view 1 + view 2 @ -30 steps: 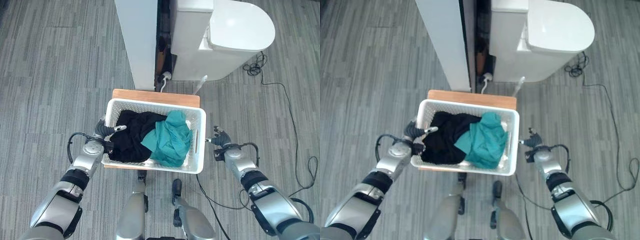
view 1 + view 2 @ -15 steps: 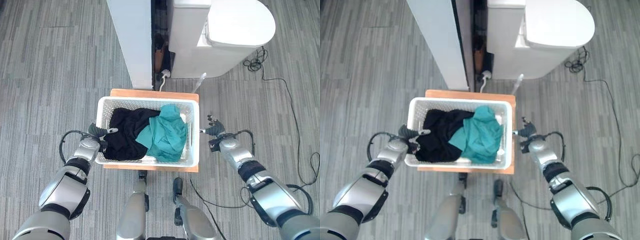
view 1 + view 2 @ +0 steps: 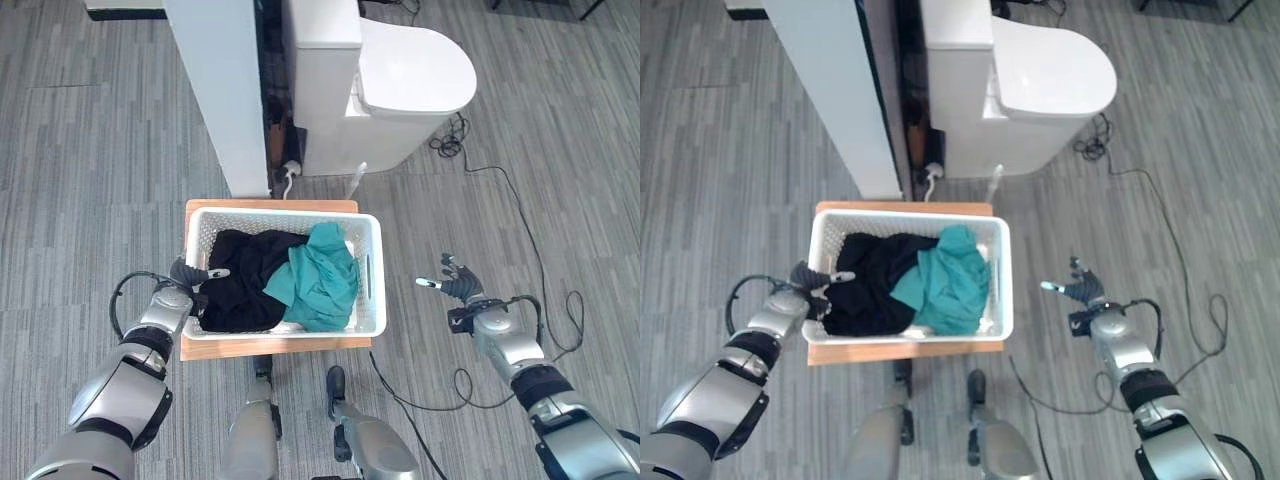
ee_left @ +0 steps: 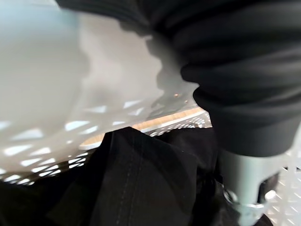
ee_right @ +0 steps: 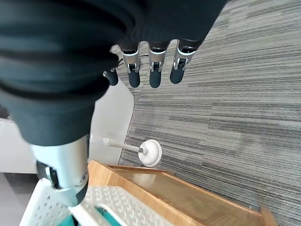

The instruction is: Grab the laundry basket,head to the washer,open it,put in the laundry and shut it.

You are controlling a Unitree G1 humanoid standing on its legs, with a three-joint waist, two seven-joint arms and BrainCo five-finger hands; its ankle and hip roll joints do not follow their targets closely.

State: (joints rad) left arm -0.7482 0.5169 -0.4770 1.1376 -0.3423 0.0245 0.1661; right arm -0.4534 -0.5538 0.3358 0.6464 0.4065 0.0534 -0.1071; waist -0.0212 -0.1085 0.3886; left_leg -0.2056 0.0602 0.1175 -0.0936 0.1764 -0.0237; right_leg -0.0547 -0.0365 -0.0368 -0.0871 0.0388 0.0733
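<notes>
White laundry basket holds black and teal clothes.

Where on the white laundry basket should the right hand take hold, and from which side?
At the slot handle in the laundry basket's right end wall, approached from the right. That cut-out sits just under the rim and faces the right hand, which hangs open over the floor, apart from the basket. The left hand is at the opposite end wall, so a grip there would likely balance the lift.

Bright, even indoor light, soft shadows, head views sharp — left wrist view blurred close up, slight edge distortion
</notes>
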